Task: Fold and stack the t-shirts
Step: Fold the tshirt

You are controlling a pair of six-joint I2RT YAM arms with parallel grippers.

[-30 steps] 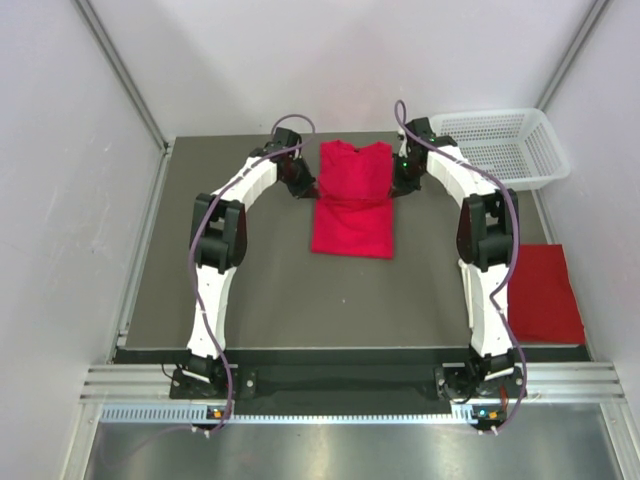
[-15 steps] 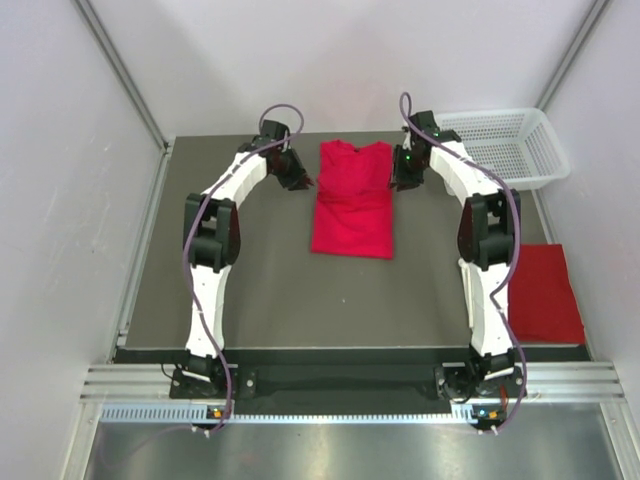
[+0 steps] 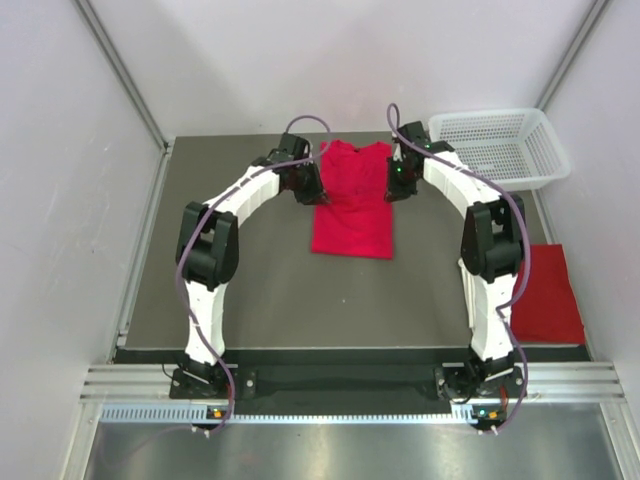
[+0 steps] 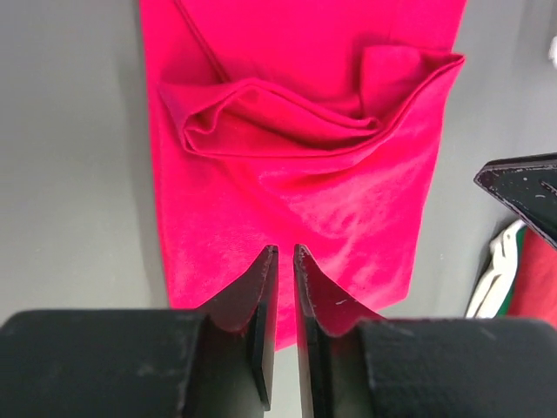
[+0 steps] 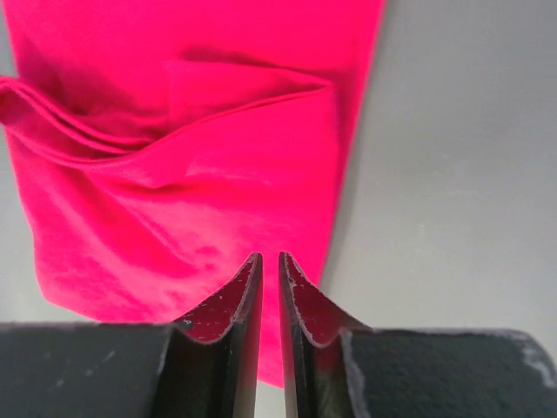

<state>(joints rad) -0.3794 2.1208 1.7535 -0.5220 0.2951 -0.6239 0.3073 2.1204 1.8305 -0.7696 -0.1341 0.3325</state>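
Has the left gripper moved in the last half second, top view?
Yes. The left gripper has shifted right, closing the gap to the left edge of the spread t-shirt, which lies unchanged.

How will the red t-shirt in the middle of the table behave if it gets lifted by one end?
Probably floppy: the t-shirt already lies folded with soft ridges across its middle, so it should sag and may unfold. Likely light, being thin cloth lying flat on the table. Pushed, it would likely bunch rather than slide.

The left claw [image 4: 285, 250], fingers barely apart, hangs over the creased red t-shirt [image 4: 305, 183].
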